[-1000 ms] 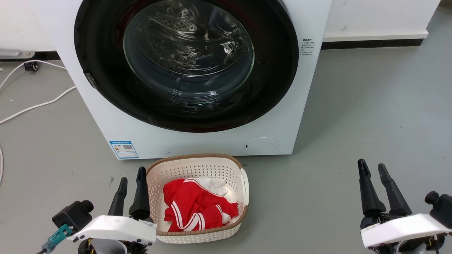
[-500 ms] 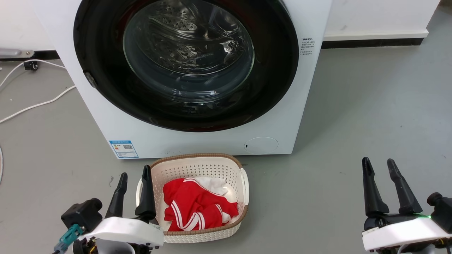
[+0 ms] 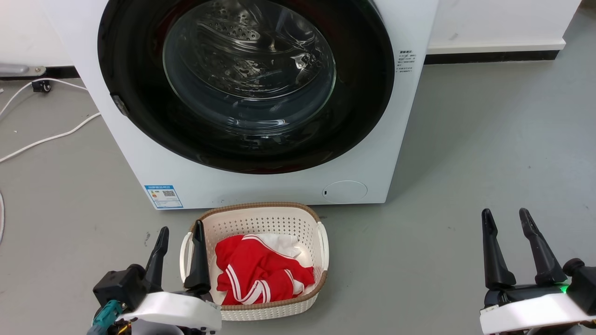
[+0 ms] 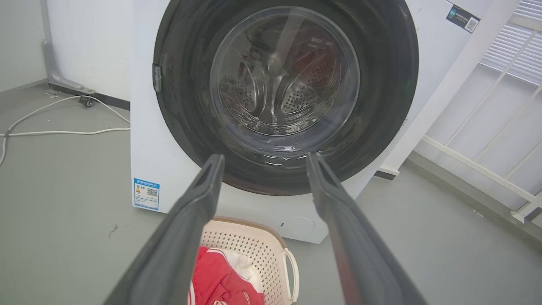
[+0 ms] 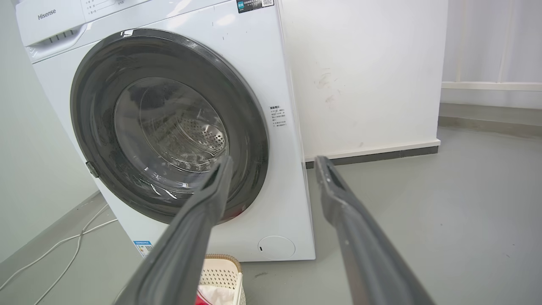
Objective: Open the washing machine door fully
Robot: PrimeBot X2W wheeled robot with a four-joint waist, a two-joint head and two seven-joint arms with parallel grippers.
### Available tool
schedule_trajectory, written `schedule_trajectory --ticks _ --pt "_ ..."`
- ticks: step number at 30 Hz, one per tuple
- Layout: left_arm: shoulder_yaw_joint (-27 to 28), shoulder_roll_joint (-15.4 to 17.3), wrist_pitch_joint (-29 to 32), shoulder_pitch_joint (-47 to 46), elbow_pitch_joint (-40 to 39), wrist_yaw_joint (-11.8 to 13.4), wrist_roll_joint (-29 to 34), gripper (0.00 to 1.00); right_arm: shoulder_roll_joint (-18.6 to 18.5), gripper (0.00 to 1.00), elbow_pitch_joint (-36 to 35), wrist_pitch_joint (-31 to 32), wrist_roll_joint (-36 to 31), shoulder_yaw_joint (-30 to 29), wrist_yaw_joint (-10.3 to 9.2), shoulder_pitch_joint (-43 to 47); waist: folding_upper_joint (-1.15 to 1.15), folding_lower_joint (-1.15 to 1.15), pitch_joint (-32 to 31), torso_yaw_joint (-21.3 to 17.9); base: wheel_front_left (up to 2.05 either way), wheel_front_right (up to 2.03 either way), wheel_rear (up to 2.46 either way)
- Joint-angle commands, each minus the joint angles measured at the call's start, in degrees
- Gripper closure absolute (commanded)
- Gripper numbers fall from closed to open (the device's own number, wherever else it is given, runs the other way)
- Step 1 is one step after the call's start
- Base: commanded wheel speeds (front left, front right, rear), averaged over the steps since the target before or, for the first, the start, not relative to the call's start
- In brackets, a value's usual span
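Status: nothing done yet, as far as I can see. The washing machine door [image 3: 249, 79] sits flat against the front of the washing machine [image 3: 260, 188], closed all the way round. The right wrist cam shows no gap at the rim.

Both claws are low and well short of the door. L gripper [image 3: 181, 227] is spread wide w/ nothing between the fingers, just beside the left edge of the basket [image 3: 260, 207] that holds the red cloth [image 3: 260, 272]. R gripper [image 3: 505, 211] is also spread and empty, over bare floor well off to the machine's right.

Left to do is basically everything: reach in, get a hold on the rim, pop it loose, then swing it through to full open. There's a small grey tab [image 3: 119, 104] on the door's left rim. I can't tell if that's the catch or the hinge, so I can't call the swing direction.

The basket is parked right under the door, near the front panel. I reckon it may crowd the approach.
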Motion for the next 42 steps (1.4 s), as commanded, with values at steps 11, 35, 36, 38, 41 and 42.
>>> schedule_trajectory --ticks 11,35,36,38,41,42 --pt "-0.68 0.18 -1.74 0.74 -0.96 0.59 6.31 0.0 -0.18 0.0 -1.14 -1.71 -4.6 0.14 0.0 0.79 0.0 0.0 -0.06 -0.08 0.0 0.0 0.0" --pt "-1.62 0.2 -4.35 2.15 -0.48 2.19 16.17 0.0 -0.17 0.0 -0.09 -4.44 -11.23 1.1 -0.01 2.78 0.0 0.0 -0.28 0.07 0.0 0.0 0.0" --pt "-1.67 0.2 -4.51 2.19 -0.49 2.27 16.52 0.0 -0.17 0.0 0.1 -4.46 -11.09 1.02 -0.01 2.89 0.0 0.0 -0.28 0.07 0.0 0.0 0.0" --pt "-1.76 0.2 -4.66 2.21 -0.49 2.34 17.29 0.0 -0.17 0.0 0.38 -4.63 -11.43 1.06 -0.01 2.99 0.0 0.0 -0.27 0.12 0.0 0.0 0.0" --pt "-1.81 0.21 -5.02 2.33 -0.42 2.44 18.39 0.0 -0.16 0.0 0.86 -4.95 -11.68 1.14 -0.01 3.13 0.0 0.0 -0.3 0.18 0.0 0.0 0.0" --pt "-1.78 0.21 -5.08 2.37 -0.36 2.42 18.56 0.0 -0.16 0.0 1.05 -5.02 -11.8 1.2 -0.01 3.16 0.0 0.0 -0.32 0.2 0.0 0.0 0.0"
